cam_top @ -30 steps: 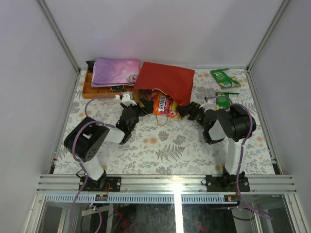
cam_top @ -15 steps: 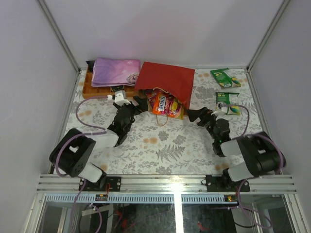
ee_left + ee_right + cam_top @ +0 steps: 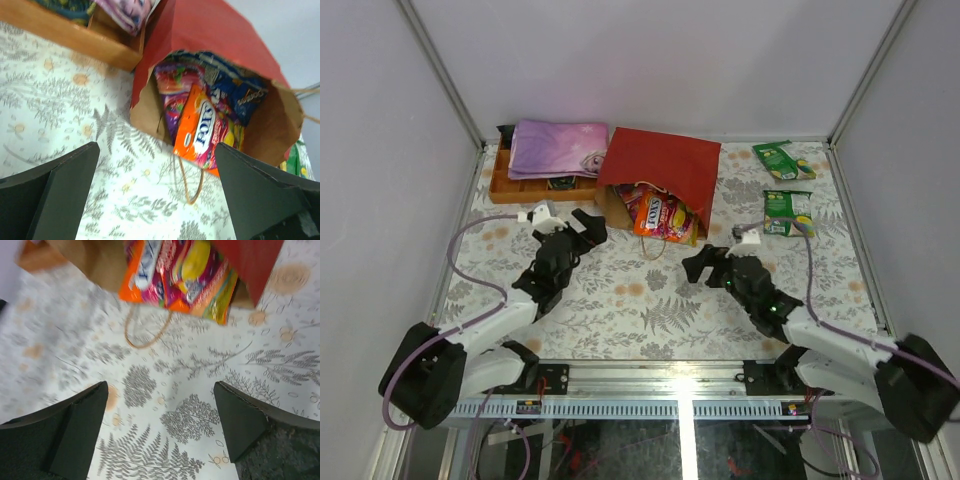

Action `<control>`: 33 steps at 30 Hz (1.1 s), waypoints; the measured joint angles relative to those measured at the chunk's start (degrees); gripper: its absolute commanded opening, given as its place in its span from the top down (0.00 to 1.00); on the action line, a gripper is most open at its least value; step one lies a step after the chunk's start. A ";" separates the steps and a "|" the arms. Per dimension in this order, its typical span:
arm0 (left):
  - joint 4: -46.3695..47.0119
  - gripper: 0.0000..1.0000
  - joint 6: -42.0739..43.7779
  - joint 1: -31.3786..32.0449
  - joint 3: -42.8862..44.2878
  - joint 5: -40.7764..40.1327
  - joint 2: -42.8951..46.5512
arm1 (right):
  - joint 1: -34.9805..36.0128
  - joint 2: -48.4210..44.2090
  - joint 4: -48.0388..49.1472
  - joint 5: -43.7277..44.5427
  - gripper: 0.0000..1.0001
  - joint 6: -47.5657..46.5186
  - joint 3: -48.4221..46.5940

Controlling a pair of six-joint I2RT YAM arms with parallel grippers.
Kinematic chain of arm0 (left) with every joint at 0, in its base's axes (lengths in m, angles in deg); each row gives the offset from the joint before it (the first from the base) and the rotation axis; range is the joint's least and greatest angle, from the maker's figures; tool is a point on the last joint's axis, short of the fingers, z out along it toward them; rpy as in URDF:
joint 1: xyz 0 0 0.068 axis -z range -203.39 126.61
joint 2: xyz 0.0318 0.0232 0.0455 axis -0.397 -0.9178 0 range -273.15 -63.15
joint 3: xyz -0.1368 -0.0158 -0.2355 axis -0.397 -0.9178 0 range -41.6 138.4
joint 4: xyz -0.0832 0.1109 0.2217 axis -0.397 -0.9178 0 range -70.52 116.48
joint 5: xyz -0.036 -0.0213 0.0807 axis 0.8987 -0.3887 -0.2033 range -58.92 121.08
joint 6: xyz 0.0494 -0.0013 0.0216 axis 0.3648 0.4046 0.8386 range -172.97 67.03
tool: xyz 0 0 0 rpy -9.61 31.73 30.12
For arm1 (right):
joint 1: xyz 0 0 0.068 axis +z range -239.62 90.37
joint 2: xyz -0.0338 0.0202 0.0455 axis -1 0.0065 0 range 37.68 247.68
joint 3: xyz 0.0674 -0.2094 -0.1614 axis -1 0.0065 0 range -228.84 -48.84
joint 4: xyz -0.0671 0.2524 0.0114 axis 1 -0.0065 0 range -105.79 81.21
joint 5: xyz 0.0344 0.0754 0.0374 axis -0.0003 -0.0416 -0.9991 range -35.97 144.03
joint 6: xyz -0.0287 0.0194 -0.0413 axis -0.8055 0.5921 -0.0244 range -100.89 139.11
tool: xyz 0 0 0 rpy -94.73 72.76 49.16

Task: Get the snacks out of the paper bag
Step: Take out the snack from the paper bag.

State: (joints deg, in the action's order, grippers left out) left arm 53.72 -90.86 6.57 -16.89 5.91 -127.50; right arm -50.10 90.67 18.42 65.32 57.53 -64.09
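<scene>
Plainly, the work is only part done. The paper bag point(image 3: 665, 165) lies on its side at the middle of the far edge of the worktop point(image 3: 650, 305), with its mouth turned toward the near edge. Two green packets point(image 3: 786, 211) already lie out by the far right corner.

An orange packet point(image 3: 199, 129) sticks halfway out of the mouth. A purple packet point(image 3: 172, 92) and a blue chip bag point(image 3: 240, 95) sit deeper inside.

Our left gripper point(image 3: 156, 150) and right gripper point(image 3: 160, 387) both hover short of the mouth, one to each side. The jaws of each are spread wide and hold nothing.

We judge the orange packet the best next pick, since its near end lies free on the worktop. We would bring one gripper low and close on that free end. Then we would draw it straight toward the near edge, so the bag is not dragged along.

The thin loop handle point(image 3: 146, 332) lies just in front of the packet, and we should keep our jaws clear of it. If the bag slides, the other gripper could press down on its brown lip.
</scene>
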 measured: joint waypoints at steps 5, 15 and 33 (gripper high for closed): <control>-5.14 0.00 -1.99 0.00 -2.45 2.71 1.20 | 7.43 17.53 -7.13 7.76 0.08 -6.62 -10.75; 12.59 0.00 -4.33 -0.11 -11.08 7.04 -11.78 | 11.96 39.08 -10.32 14.14 0.09 -20.50 -32.87; 39.89 0.00 -7.26 -0.11 -10.49 6.91 -28.44 | 9.14 52.11 -10.60 12.59 0.11 -29.81 -42.47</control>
State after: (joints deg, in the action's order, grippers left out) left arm 93.61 -98.12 6.46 -27.38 12.82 -155.94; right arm -40.96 142.77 7.82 77.91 27.71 -106.56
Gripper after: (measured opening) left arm 0.996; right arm 0.918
